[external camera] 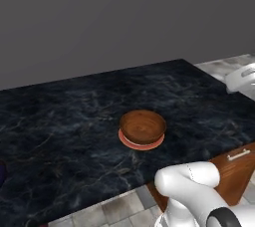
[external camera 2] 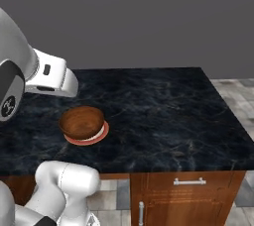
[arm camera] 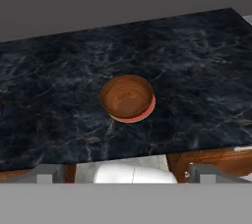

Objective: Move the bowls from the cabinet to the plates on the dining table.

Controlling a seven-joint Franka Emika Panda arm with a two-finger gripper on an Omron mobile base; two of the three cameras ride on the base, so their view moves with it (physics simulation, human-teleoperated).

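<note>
A dark brown wooden bowl point(external camera: 142, 126) point(external camera 2: 82, 122) point(arm camera: 126, 96) sits upright on an orange-red-rimmed plate point(external camera: 142, 145) point(external camera 2: 99, 136) point(arm camera: 142, 116), near the front edge of the black marbled dining table point(external camera: 74, 121) point(external camera 2: 163, 111) point(arm camera: 197, 70). My gripper point(arm camera: 128, 173) hangs above and in front of the table edge, back from the bowl. It is open wide, with nothing between its fingertips point(arm camera: 47, 173). A sliver of the dark navy plate point(external camera: 1, 171) shows at the left border. The cabinet is partly in view.
Below the table top is its brown wooden base with short silver handles point(external camera 2: 189, 182) point(external camera: 239, 155). A tiled floor point(external camera: 109, 211) lies in front. A plain grey wall point(external camera: 124, 17) stands behind the table. My white arm point(external camera 2: 49, 76) reaches over the table's left part.
</note>
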